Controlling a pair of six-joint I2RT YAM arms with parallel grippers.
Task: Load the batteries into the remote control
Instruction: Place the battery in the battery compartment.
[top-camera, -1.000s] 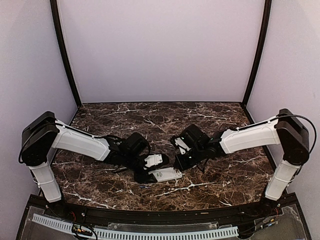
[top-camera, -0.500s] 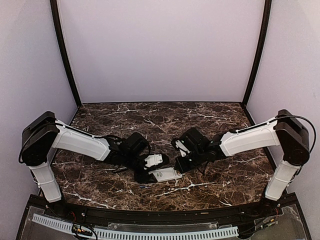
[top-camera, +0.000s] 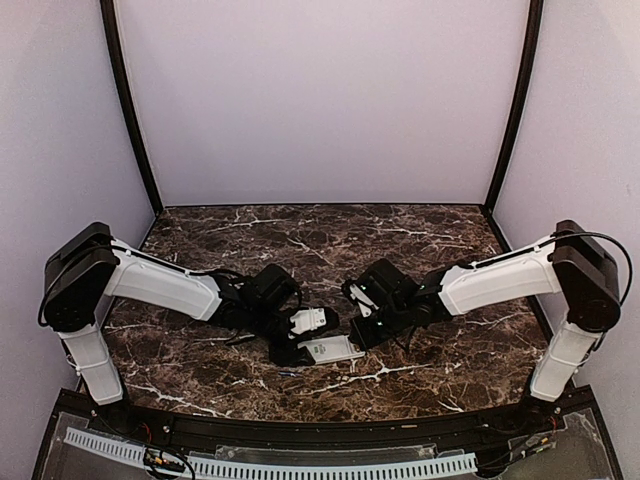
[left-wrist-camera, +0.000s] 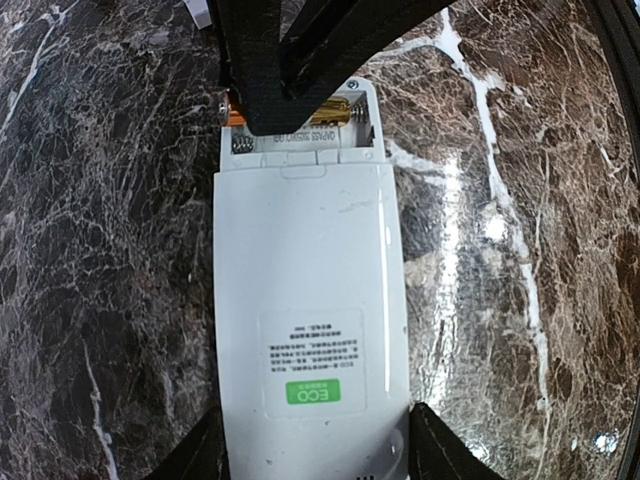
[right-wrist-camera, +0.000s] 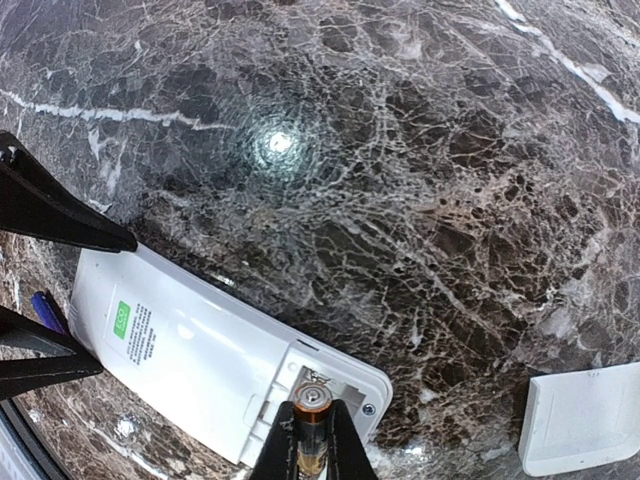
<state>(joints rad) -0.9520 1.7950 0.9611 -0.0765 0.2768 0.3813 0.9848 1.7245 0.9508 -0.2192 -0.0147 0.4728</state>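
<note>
The table (right-wrist-camera: 450, 150) is glossy marble-look stone, the remote control (left-wrist-camera: 305, 300) smooth white plastic.

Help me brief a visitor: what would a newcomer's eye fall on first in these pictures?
The white remote control lies face down at the near middle of the dark marble table, its battery bay open. The right pincer holds a battery at that bay, while the left pincer grips the remote's other end; the loose cover lies apart on the marble.
</note>
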